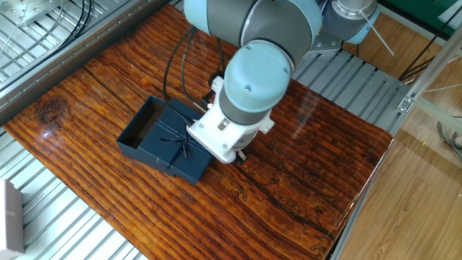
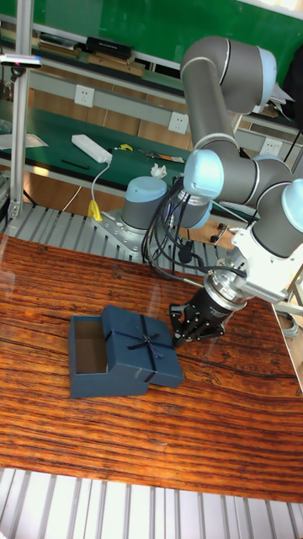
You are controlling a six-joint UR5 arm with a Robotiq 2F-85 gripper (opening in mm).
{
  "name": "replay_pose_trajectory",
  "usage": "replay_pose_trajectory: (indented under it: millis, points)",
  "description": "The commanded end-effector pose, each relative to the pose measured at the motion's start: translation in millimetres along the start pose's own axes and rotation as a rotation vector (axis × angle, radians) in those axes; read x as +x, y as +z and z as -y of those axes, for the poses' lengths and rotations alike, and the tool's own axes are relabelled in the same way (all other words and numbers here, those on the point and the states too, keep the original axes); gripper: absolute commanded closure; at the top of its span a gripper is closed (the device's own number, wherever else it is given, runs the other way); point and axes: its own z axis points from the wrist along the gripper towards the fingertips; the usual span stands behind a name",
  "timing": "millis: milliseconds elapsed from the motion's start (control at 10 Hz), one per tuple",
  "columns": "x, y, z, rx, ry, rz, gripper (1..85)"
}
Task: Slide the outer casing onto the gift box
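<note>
The outer casing (image 1: 175, 146), a navy sleeve with a thin ribbon cross and bow, lies partly over the gift box (image 1: 138, 127). The box's open brown-lined end sticks out to the left. In the tall fixed view the outer casing (image 2: 141, 352) sits slightly askew over the gift box (image 2: 87, 358). My gripper (image 2: 180, 334) has its black fingers against the casing's right edge. How far the fingers are apart does not show. In the fixed view the arm's wrist hides the gripper.
The wooden table (image 1: 289, 188) ends in slatted metal on the left and front. Black cables (image 1: 173, 65) hang behind the box. My arm's base (image 2: 143, 210) stands behind the table, and a white block (image 1: 11, 217) lies at the far left edge.
</note>
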Motion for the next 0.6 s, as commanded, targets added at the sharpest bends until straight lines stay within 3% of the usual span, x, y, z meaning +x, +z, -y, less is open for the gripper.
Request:
replay_pose_trajectory:
  millis: [0,300,500]
  points:
    - [-2.9,2.1,-2.5,-0.042,0.004,-0.002,84.7]
    - [6.6,8.1,-15.0,-0.108,0.004,-0.023,84.7]
    - [4.9,13.0,-12.4,-0.099,-0.001,-0.02,84.7]
